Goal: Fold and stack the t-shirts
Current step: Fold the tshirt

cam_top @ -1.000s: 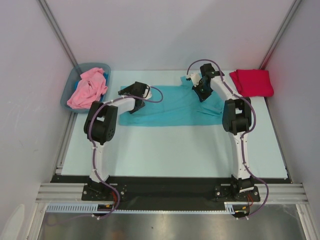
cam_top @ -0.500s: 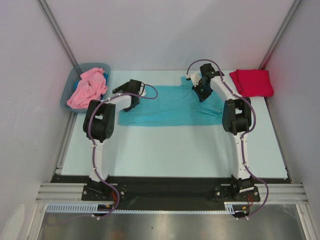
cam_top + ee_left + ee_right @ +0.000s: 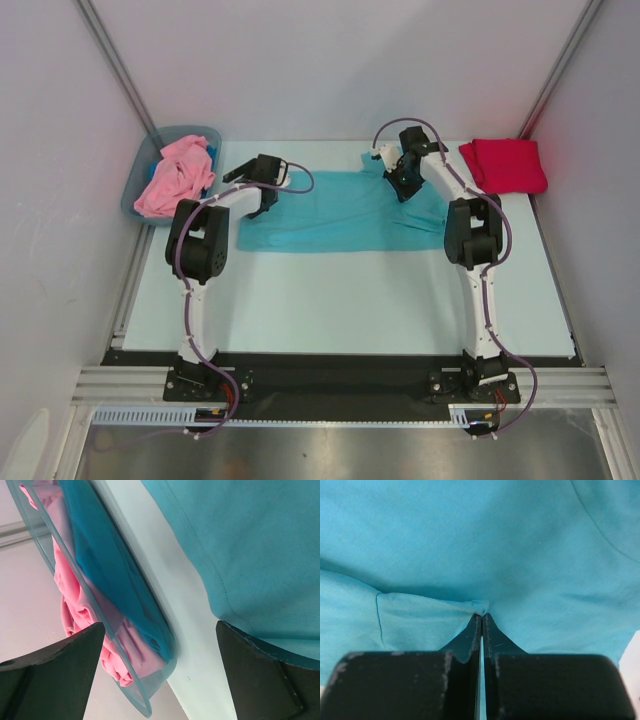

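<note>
- Three t-shirts are in view: a teal t-shirt [image 3: 330,215], a red t-shirt [image 3: 503,165] and a pink t-shirt [image 3: 172,180].
- The teal t-shirt lies spread on the table [image 3: 340,300]. It is smooth across the middle and creased, with a doubled-over flap, around the right gripper [image 3: 400,188].
- The right gripper has its jaws pressed together on a small raised fold of the teal t-shirt at their tips, and a stitched seam runs just left of them.
- The red t-shirt is folded into a neat block, off to the right of the right gripper.
- The left gripper [image 3: 250,185] hangs with its jaws wide apart and nothing between them, over the teal t-shirt's left hem.
- The pink t-shirt sits crumpled in the bin [image 3: 133,195], to the left of the left gripper, beside a blue cloth [image 3: 115,595].
</note>
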{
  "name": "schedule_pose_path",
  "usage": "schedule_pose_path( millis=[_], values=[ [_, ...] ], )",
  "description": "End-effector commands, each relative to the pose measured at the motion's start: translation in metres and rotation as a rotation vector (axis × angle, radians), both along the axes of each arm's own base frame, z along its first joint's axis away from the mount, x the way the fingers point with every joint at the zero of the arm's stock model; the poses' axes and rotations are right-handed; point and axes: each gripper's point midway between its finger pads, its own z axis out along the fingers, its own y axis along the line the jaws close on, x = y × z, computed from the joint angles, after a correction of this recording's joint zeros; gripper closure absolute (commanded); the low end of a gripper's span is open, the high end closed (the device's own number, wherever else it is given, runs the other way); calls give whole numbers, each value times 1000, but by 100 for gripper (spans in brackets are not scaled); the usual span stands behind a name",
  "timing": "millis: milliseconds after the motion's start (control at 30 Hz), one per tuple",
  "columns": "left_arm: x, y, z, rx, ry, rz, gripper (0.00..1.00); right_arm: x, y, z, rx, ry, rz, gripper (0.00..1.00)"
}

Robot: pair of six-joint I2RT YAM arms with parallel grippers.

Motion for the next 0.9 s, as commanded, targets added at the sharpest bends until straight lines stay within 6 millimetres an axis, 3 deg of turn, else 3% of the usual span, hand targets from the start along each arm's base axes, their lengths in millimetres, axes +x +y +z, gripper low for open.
schedule_pose_path(
  millis=[0, 867],
  values=[
    [12, -4, 31, -15, -87, 12, 0, 25, 11, 31, 7, -124, 24, 100],
    [9, -14, 32, -18, -88, -1, 0, 25, 27, 35, -1, -161, 67, 100]
  ],
)
